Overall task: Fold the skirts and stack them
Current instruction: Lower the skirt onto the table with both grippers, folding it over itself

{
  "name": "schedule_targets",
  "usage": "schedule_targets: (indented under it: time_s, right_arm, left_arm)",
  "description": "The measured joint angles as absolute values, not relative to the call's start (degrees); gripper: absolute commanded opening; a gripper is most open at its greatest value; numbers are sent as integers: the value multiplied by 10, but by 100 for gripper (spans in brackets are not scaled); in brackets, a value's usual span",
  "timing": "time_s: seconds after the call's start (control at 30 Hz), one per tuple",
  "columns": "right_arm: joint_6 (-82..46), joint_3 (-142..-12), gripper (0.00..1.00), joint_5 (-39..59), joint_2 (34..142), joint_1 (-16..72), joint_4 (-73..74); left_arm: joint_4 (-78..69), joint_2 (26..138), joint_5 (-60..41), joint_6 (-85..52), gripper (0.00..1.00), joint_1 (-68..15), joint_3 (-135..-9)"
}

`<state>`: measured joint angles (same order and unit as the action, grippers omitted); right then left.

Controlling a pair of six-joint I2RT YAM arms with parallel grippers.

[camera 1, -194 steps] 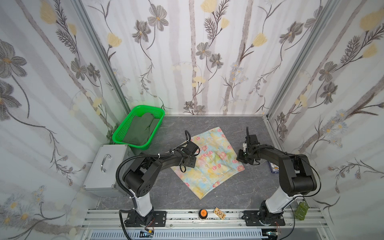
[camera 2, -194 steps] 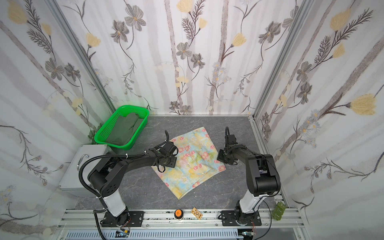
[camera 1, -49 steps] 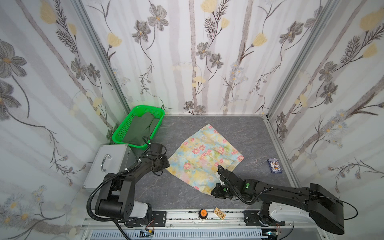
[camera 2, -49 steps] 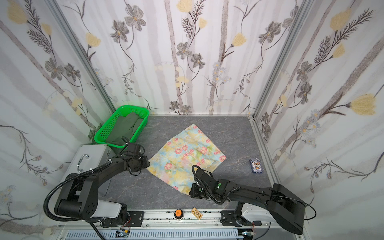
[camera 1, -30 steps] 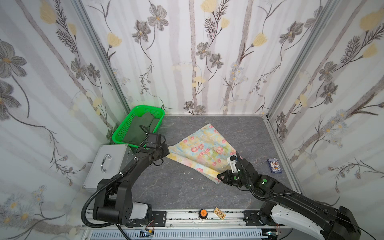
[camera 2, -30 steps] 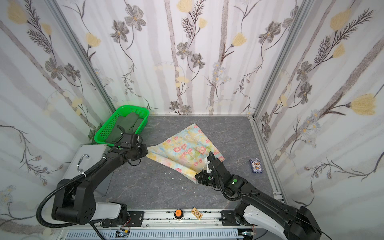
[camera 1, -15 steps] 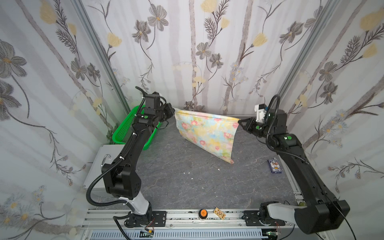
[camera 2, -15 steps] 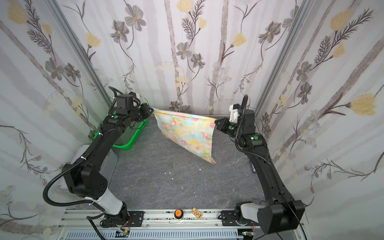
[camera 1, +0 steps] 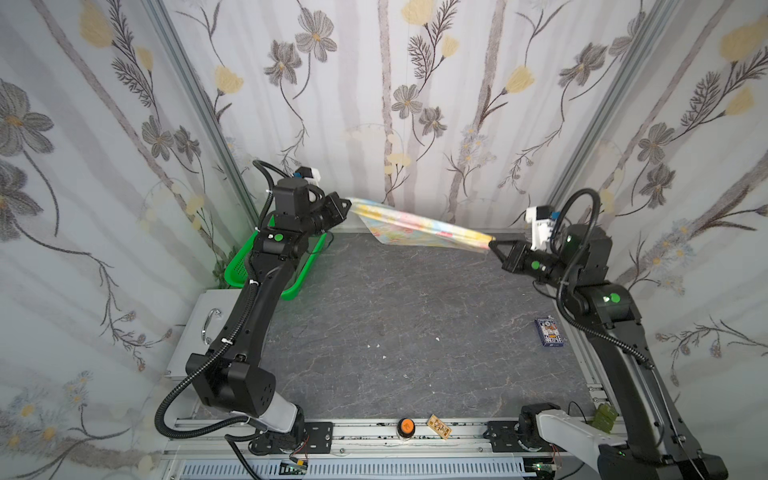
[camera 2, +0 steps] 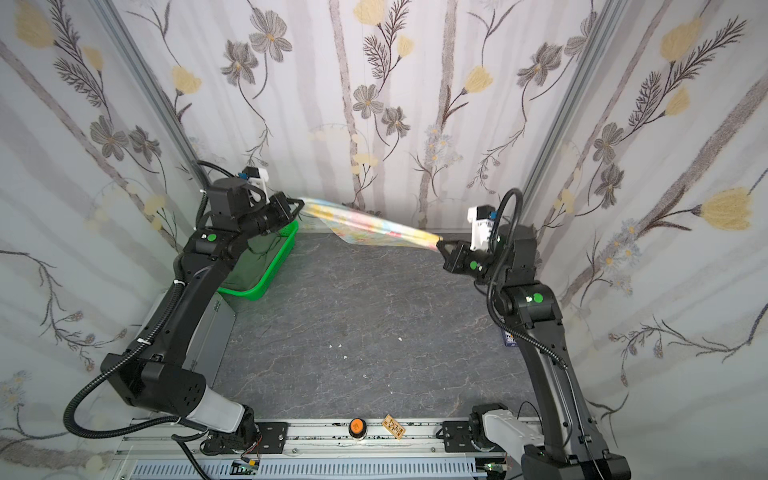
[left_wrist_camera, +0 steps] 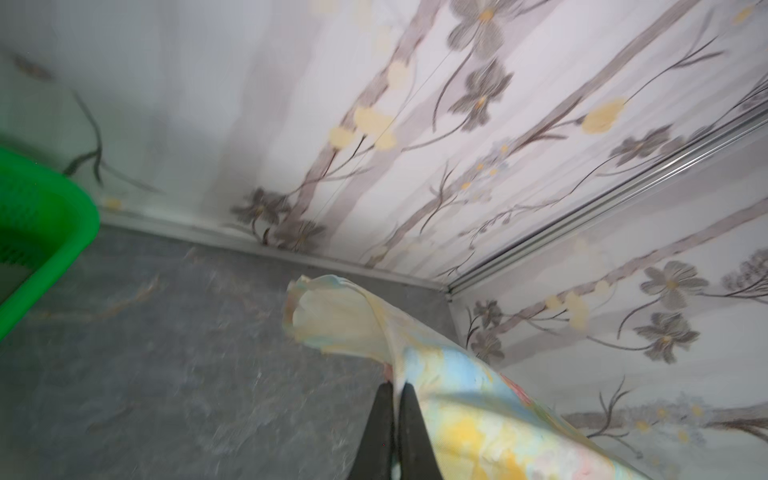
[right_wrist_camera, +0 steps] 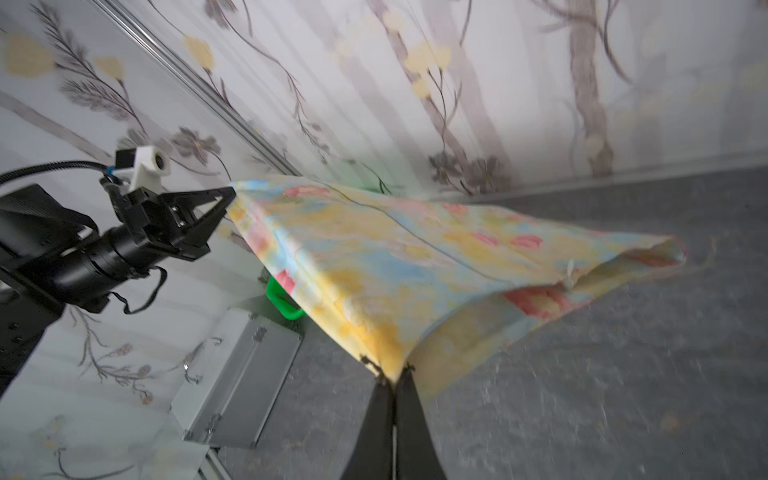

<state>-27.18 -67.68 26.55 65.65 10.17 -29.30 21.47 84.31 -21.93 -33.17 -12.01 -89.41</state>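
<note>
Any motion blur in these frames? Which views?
Both top views: sharp, except the floral skirt, smeared in mid-air. Left wrist: tabletop streaked, green basket soft. Right wrist: skirt edge and tabletop blurred; jaws crisp.

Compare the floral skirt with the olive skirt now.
The floral skirt is pastel yellow-blue with pink flowers; the olive skirt is plain dark green. The floral skirt hangs stretched in the air, pinched by the left hand and right hand; the olive skirt lies in the green basket. Both are soft cloth.
</note>
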Motion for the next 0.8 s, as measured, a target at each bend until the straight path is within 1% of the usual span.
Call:
schedule_targets:
  time_s: [0.13, 0.2, 0.3, 0.37, 0.43, 0.5, 0.67, 0.8]
  right_arm:
    - [-323, -444, 0, 239, 517, 171, -271]
    - [-358, -351, 0, 228, 461, 198, -277]
    - [-413, -249, 0, 227, 373, 221, -278]
    - [-440, -215, 0, 226, 338, 225, -278]
    - [-460, -199, 0, 227, 328, 227, -280]
    - [-471, -198, 0, 227, 339, 228, -275]
    - [-484, -209, 0, 220, 429, 225, -263]
    - [-484, -234, 0, 204, 493, 200, -244]
  left_arm:
    - [229, 726, -188, -330, 0, -133, -688]
    - [230, 671, -182, -334, 0, -138, -601]
    - [239, 612, -183, -350, 0, -142, -493]
    - [244, 599, -185, -361, 0, -142, -451]
    - [249, 599, -185, -365, 0, -143, -434]
    - [244, 605, -184, -366, 0, -143, -435]
    - [242, 673, -184, -362, 0, -149, -492]
    - [241, 751, -179, -345, 0, -162, -564]
